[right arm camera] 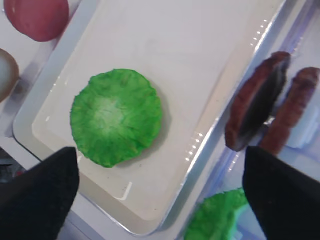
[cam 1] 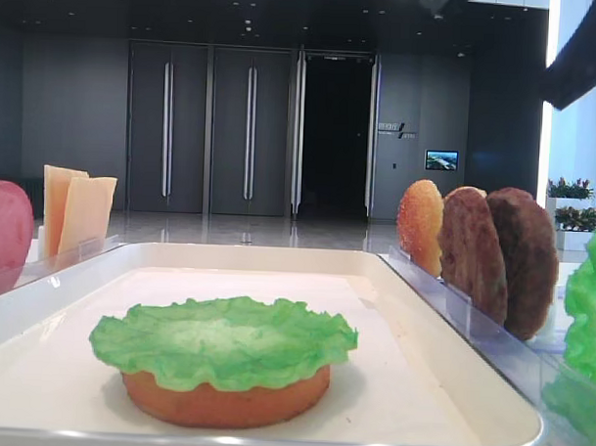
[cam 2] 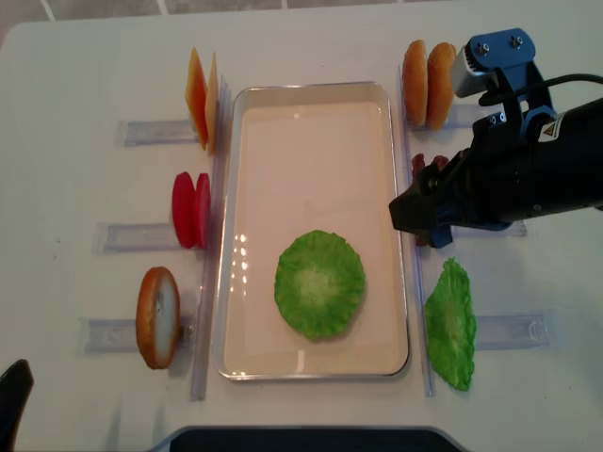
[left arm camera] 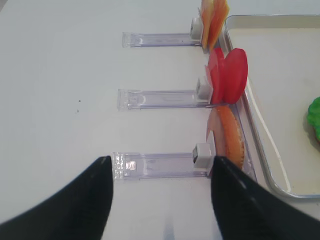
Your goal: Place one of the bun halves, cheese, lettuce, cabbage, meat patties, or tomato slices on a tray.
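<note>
On the white tray [cam 2: 311,104] a green lettuce [cam 2: 319,282] leaf lies over a bun half [cam 1: 223,401]. My right gripper [right arm camera: 160,155] hangs open and empty above the tray's right rim, close beside the two meat patties [right arm camera: 257,107]. Two bun halves [cam 2: 426,83] stand at the back right, and a second green leaf [cam 2: 450,325] at the front right. On the left stand cheese [cam 2: 200,94], tomato slices [cam 2: 190,209] and another bun half [cam 2: 157,316]. My left gripper [left arm camera: 161,162] is open over that bun's clear holder, holding nothing.
Clear plastic holders [left arm camera: 160,39] run along both long sides of the tray, their strips reaching out over the white table [left arm camera: 60,100]. The right arm's black body [cam 2: 537,160] covers much of the patties' holder from above.
</note>
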